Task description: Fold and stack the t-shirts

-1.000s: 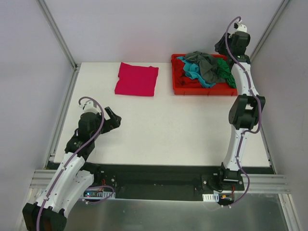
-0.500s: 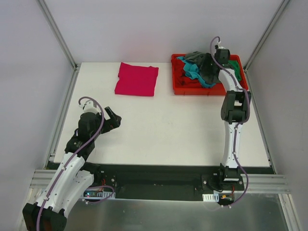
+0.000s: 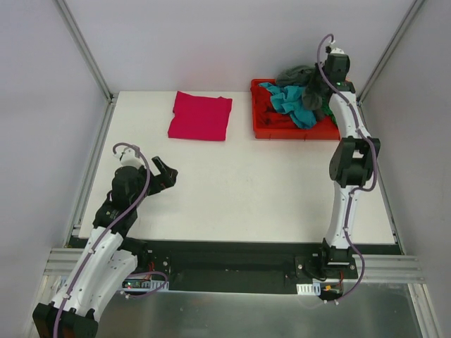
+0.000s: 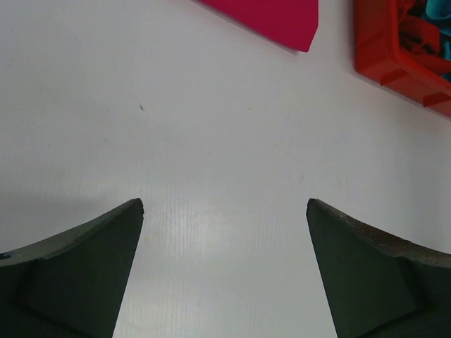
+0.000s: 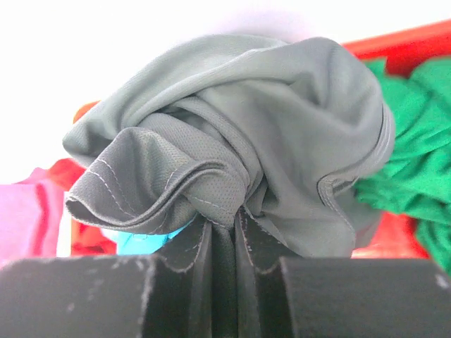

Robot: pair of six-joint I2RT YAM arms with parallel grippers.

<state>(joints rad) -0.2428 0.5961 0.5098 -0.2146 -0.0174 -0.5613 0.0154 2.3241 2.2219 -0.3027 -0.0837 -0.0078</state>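
Observation:
A folded magenta-pink t-shirt (image 3: 201, 116) lies flat at the back of the table; its corner shows in the left wrist view (image 4: 271, 17). The red tray (image 3: 262, 125) at the back right holds a teal-blue shirt (image 3: 287, 101) and a green shirt (image 5: 412, 162). My right gripper (image 3: 315, 79) is shut on the grey t-shirt (image 5: 246, 141), which bunches above the closed fingers (image 5: 204, 260) and hangs over the tray (image 5: 409, 35). My left gripper (image 3: 168, 174) is open and empty, low over the bare table at the near left; its fingers (image 4: 91, 267) stand wide apart.
The white table (image 3: 246, 190) is edged by aluminium rails (image 3: 91, 169) on the left and white walls behind. The red tray's corner shows in the left wrist view (image 4: 394, 63). The right arm's elbow (image 3: 354, 162) stands over the table's right side.
The right gripper dipped into the tray, closed on the grey shirt and has lifted it up and back to the right. The left arm has barely moved.

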